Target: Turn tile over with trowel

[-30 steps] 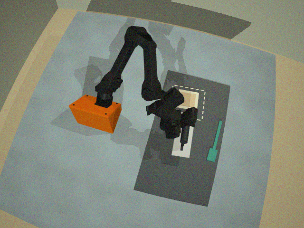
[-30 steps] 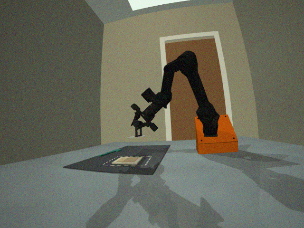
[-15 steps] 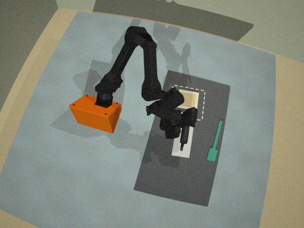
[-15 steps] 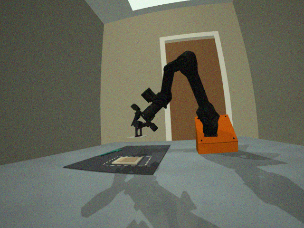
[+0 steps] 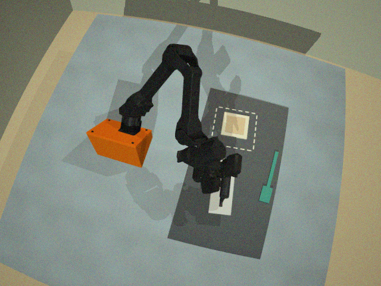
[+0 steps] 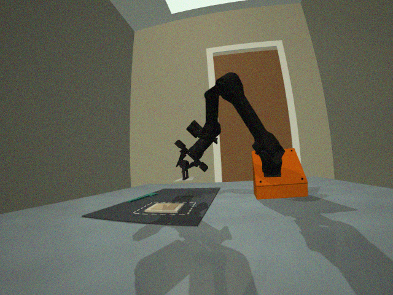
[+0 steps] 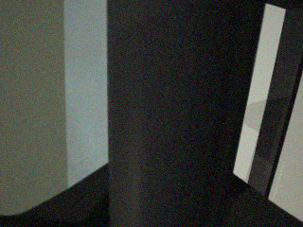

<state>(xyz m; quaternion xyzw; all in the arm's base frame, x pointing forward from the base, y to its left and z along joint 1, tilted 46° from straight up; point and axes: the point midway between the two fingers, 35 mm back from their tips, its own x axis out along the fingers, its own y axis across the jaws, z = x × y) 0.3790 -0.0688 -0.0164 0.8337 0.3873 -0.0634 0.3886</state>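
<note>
The tile (image 5: pixel 235 125) (image 6: pixel 164 208) lies flat inside the dashed outline (image 5: pixel 253 145) (image 6: pixel 191 208), its plain tan face up. No dark marked square shows on top, and its underside is hidden. My gripper (image 5: pixel 224 185) (image 6: pixel 184 165) is shut on the dark handle of the pale-bladed trowel. The trowel's flat pale blade (image 5: pixel 222 210) (image 6: pixel 189 178) is held above the mat, away from the tile, lower in the top view. A large dark shape fills the middle of the wrist view, and the fingertips cannot be made out there.
A teal spatula-like tool (image 5: pixel 271 172) (image 6: pixel 142 197) lies along the edge of the dark mat (image 5: pixel 246 233) (image 6: pixel 110 216), beside the outline. The orange base (image 5: pixel 118 151) (image 6: pixel 280 190) carries the arm at the other side. The arm's shadows fall across the table and mat.
</note>
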